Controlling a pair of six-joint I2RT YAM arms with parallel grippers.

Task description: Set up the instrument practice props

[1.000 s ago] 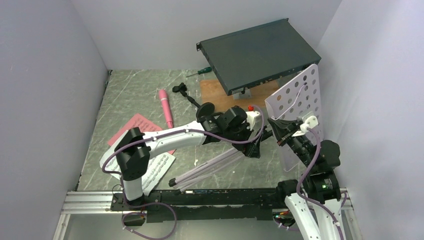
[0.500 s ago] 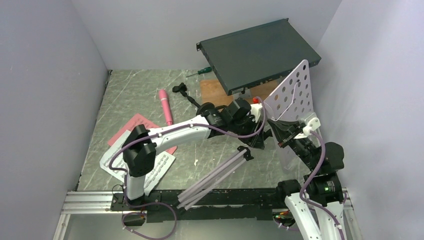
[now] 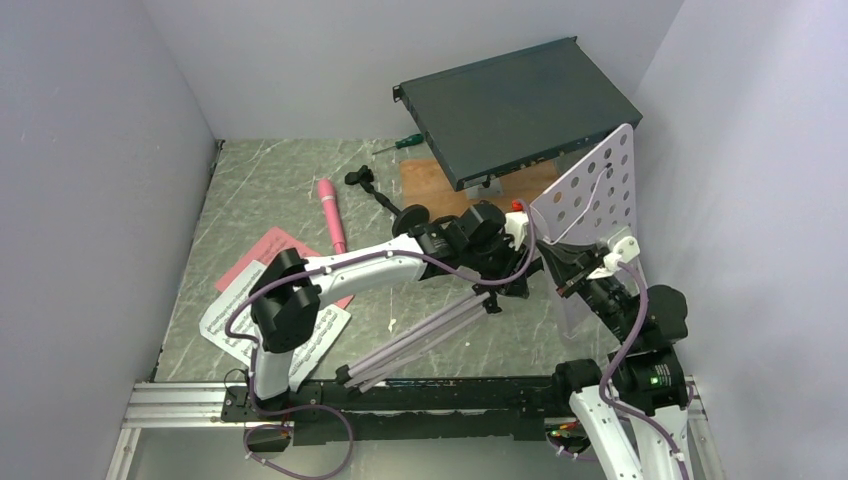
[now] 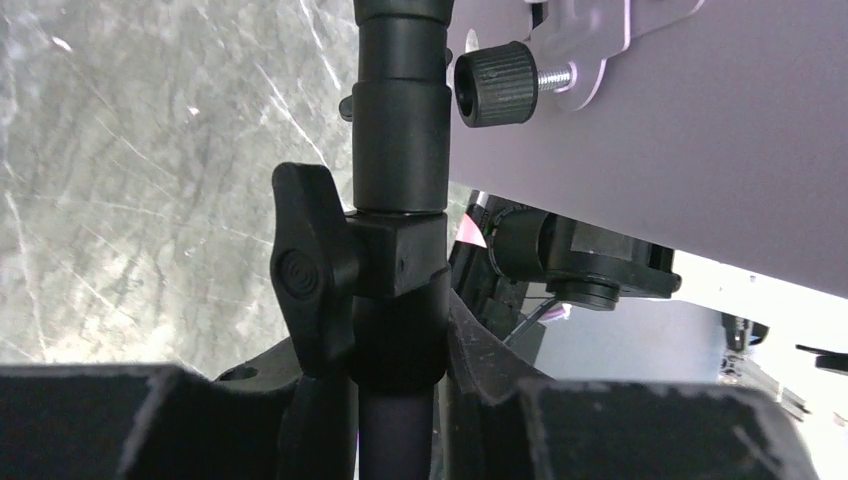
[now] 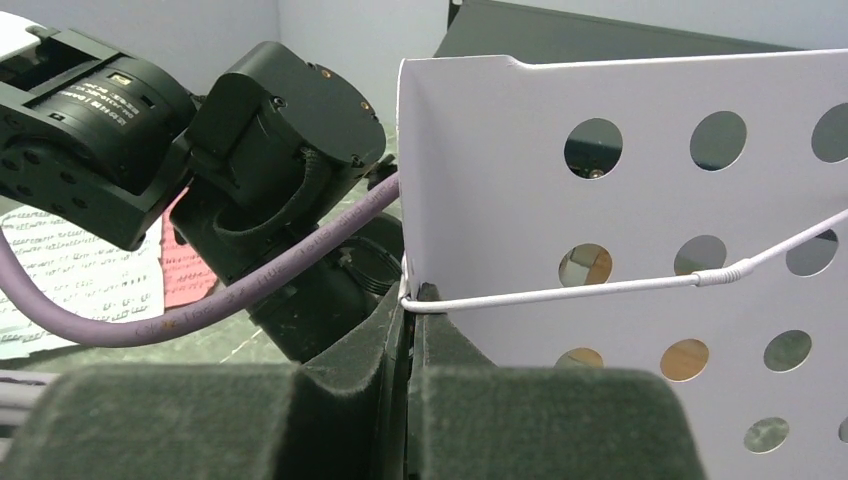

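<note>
Claws grip both parts. One, the left claw [image 4: 400,400], hugs the black pole of the silver folding tripod [image 3: 420,335], low in the middle. The right claw [image 5: 408,340] pinches the edge of the lavender desk [image 5: 620,220], at the right. Best to hold tight and tip the pole up slowly, so the desk does not twist.

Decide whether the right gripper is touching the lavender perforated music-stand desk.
Touching. The right wrist view shows the right gripper clamped on the music-stand desk at its left edge, with no gap.
</note>
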